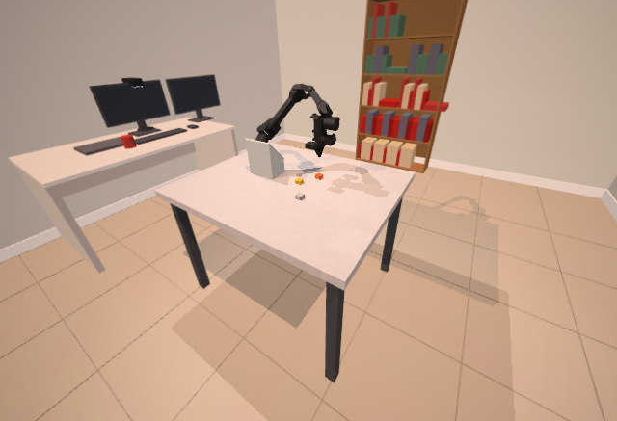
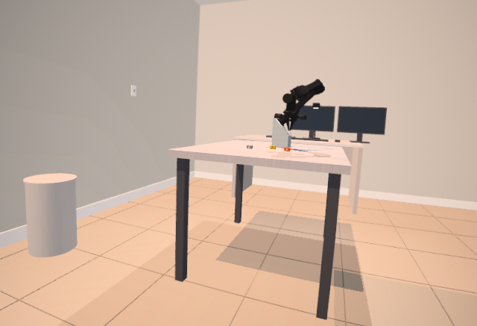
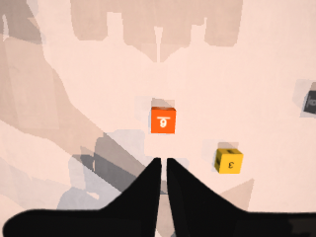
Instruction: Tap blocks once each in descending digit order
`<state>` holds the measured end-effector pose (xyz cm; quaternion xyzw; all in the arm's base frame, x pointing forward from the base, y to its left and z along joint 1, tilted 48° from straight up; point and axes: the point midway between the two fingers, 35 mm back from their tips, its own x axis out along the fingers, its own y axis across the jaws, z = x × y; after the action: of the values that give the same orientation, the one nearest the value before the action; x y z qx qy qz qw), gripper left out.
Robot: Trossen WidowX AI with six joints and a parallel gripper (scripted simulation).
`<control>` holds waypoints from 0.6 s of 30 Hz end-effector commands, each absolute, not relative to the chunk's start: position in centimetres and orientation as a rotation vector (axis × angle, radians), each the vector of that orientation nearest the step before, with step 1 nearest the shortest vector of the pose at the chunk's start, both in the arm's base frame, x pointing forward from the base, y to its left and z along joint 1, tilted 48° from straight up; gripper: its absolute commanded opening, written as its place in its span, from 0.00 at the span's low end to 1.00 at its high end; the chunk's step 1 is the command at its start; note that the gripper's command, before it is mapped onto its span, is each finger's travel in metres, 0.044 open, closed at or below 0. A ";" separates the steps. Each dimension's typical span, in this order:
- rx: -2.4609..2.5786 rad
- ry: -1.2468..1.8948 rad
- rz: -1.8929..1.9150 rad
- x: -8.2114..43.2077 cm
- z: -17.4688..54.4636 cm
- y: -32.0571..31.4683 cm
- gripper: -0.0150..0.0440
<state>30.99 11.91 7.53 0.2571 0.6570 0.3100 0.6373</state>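
An orange block with an underlined digit, 6 or 9, lies on the table just ahead of my fingertips; it also shows in the top view and the exterior view. A yellow block printed 3 lies to its right in the wrist view, and shows in the top view and the exterior view. A grey block sits at the right edge of the wrist view, its digit cut off; it shows in the top view and the exterior view. My gripper is shut and empty, raised above the table behind the orange block.
A pale grey wedge-shaped stand holds the arm's base at the back of the table. A desk with two monitors stands to the left, a bookshelf behind. A bin stands on the floor.
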 end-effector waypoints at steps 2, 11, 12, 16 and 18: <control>0.578 1.502 0.710 30.2 5.5 9.4 0.29; 0.582 1.504 0.716 26.0 -0.7 3.4 0.29; 0.582 1.504 0.716 26.0 -0.7 3.4 0.29; 0.580 1.504 0.714 26.0 -1.5 4.2 0.29; 0.579 1.504 0.711 26.0 -3.7 6.4 0.29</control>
<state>26.79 4.01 -1.11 0.2500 0.6496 0.3085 0.6484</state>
